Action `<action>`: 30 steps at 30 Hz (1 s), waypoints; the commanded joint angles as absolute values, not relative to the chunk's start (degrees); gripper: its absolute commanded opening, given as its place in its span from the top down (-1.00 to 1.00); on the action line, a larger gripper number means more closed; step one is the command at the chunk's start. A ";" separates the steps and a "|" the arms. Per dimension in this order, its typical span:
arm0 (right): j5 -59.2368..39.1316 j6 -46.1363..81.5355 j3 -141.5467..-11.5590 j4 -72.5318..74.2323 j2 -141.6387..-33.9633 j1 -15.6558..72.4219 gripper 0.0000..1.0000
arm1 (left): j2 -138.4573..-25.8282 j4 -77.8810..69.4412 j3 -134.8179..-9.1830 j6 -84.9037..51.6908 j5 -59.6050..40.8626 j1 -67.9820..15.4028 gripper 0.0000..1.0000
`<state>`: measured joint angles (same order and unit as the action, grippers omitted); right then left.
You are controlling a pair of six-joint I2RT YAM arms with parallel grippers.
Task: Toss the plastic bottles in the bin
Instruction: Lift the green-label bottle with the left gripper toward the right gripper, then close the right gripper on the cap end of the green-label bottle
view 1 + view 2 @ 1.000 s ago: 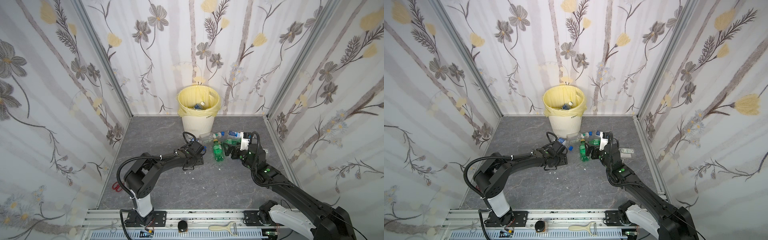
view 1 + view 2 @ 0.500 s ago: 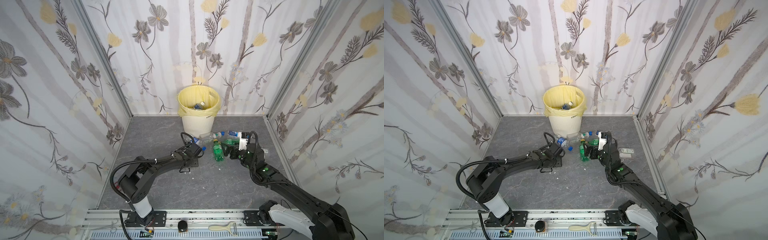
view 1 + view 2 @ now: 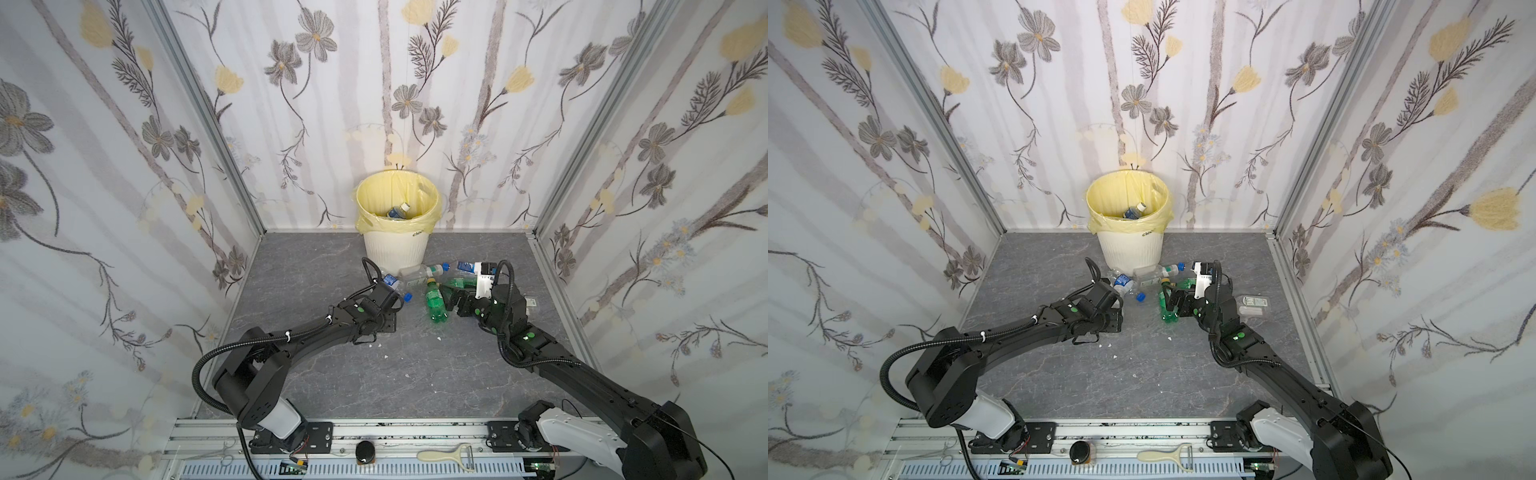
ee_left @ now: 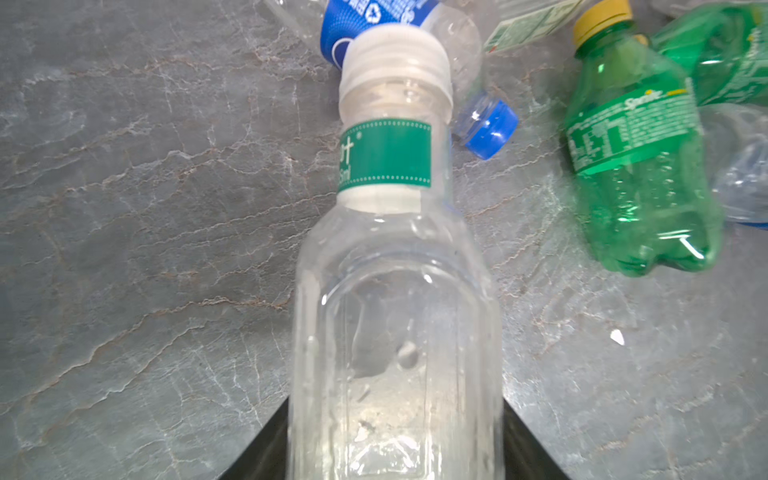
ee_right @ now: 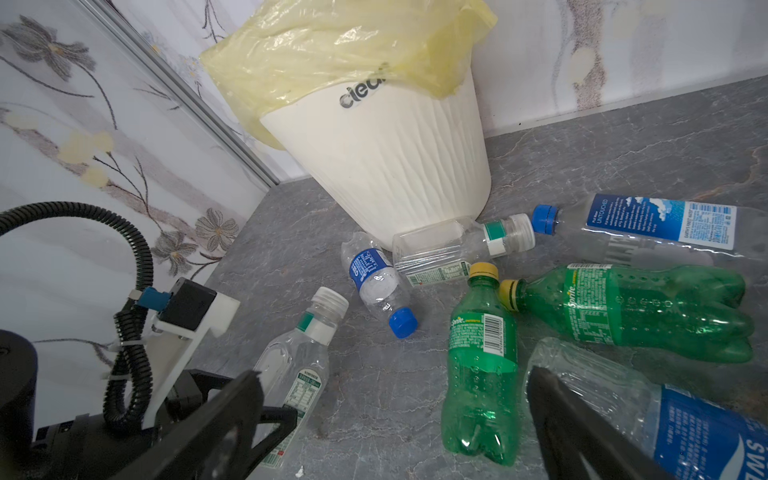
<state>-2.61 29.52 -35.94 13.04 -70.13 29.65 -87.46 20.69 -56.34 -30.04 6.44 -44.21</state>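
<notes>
Bin stands against the back wall with a few bottles already inside. The remaining bottles lie heaped on the grey surface at its foot, and a square clear bottle touches its base. Risk: the rim sits high above the heap, so a low carry could strike the ribbed wall or snag the yellow liner. Risk: both arms work the same heap, near each other, and a swing could clip. Right gripper has its jaws wide apart astride a green Sprite bottle. A second Sprite bottle and a crumpled blue-labelled bottle lie just beside, so closing may pinch two or roll the round one away. Left gripper looks to have its jaws clamped low on a clear white-capped bottle. Its wall is thin and slick and the grip is far from the cap, so it may pivot or slip and knock the small blue-capped bottle just beyond.
</notes>
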 commanded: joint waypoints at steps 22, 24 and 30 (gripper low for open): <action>-23.20 43.96 -42.71 18.39 -77.84 24.38 -0.98 | -77.95 8.14 -58.73 -22.32 6.07 -53.27 -0.19; -23.47 44.50 -42.71 18.93 -78.04 24.38 -0.96 | -78.20 7.80 -59.13 -22.15 6.22 -53.69 -0.19; -24.39 46.31 -45.40 20.78 -79.86 24.50 -0.84 | -78.93 7.02 -60.24 -21.71 6.18 -55.01 -0.19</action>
